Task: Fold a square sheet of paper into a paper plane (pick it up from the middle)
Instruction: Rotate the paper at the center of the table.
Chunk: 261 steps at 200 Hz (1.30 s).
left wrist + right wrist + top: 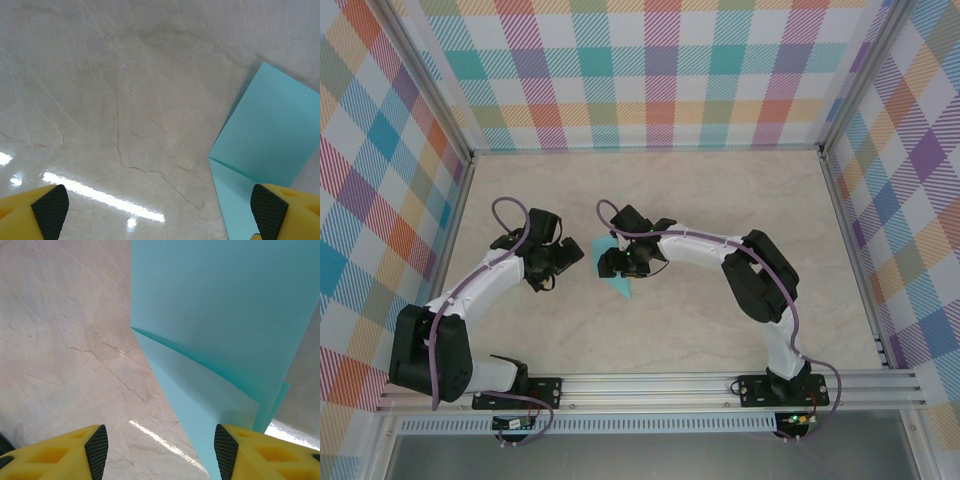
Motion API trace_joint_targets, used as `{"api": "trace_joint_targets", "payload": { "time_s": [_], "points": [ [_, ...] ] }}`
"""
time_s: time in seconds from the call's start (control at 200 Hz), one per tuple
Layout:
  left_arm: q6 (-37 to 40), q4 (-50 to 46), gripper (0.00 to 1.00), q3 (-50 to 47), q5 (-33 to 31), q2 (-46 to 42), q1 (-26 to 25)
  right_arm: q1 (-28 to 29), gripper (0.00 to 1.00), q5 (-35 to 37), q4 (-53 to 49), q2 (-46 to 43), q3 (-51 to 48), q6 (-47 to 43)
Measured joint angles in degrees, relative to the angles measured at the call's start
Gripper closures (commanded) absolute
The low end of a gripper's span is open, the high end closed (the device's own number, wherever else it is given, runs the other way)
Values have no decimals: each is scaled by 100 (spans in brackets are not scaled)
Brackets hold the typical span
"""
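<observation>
The right gripper (160, 452) serves as the reference point. Its jaws stand apart with nothing clamped between them. The turquoise paper sheet (220, 315) lies directly below and ahead of the right gripper on the marble-patterned table (720, 200), already partly folded: one crease runs across it, and one flap rises off the surface beside the right gripper's right-hand finger. Whether that finger touches the flap cannot be determined. The left gripper (160, 212) is near the right gripper, on its left and facing it, with jaws spread wide and empty; the sheet's edge lies just beside its right-hand pad. Handling properties, judged from appearance: the sheet is very light, thin and limp, holds a crease once pressed, and will likely slide on the smooth, glossy table under any sideways push. It is likely to crumple or tear if pinched hard or dragged. Recommended hold: close on the raised flap or along the existing crease, where the paper is doubled and stiffest, near the middle of the sheet and away from the loose corners. Flat single-layer areas offer no edge for the pads to catch.
</observation>
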Motion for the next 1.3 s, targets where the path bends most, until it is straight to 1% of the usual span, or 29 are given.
{"api": "trace_joint_targets", "payload": {
  "time_s": [0.25, 0.36, 0.49, 0.64, 0.785, 0.9, 1.03, 1.11, 1.185, 1.305],
  "points": [
    [0, 46, 4, -74, 37, -81, 2, 0, 41, 7, -31, 302, 315, 57],
    [2, 151, 4, -138, 120, -98, 2, 0, 44, 46, -212, 446, 341, -146],
    [24, 227, 4, -201, 264, -98, 2, 0, 45, 68, -516, 481, 341, -691],
    [66, 330, 4, -221, 431, -98, 2, 0, 45, 70, -804, 437, 313, -1685],
    [131, 433, 4, -223, 616, -98, 2, 0, 46, 260, -1252, 197, 74, -2566],
    [144, 535, 4, -278, 776, -98, 2, 0, 46, 350, -1495, 35, -48, -2839],
    [98, 686, 5, -457, 960, -116, -2, 0, 45, 348, -1377, -398, -216, -2579],
    [-9, 815, 6, -601, 1082, -173, -17, 0, 46, 343, -1086, -822, -428, -2155],
    [-155, 951, 8, -756, 1185, -267, -66, 0, 48, 339, -776, -1196, -649, -1698],
    [-356, 1110, 12, -920, 1294, -343, -181, -17, 49, 308, -332, -1443, -975, -1123]
  ]
}}
